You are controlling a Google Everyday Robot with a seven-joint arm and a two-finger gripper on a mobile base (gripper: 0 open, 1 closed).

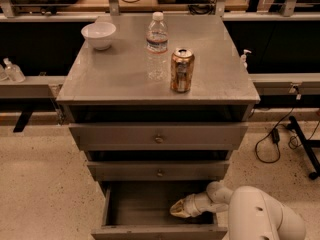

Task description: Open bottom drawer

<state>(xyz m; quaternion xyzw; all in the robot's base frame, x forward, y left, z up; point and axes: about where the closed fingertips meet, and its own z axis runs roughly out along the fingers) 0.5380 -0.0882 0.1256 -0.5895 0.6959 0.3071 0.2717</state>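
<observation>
The bottom drawer (150,204) of the grey metal cabinet stands pulled out toward me, its plain grey inside showing. Its front panel (155,232) lies at the lower edge of the camera view and its knob is out of view. My gripper (178,209) reaches in from the lower right on a white arm (255,214) and sits inside the drawer, near its right side, just above the floor. The two drawers above, each with a small round brass knob (159,139), are shut.
On the cabinet top (110,79) stand a white bowl (99,34), a clear water bottle (157,44) and a gold can (182,70). Black cables (272,139) and a black stand leg (305,149) lie on the floor at right. Speckled floor spreads at left.
</observation>
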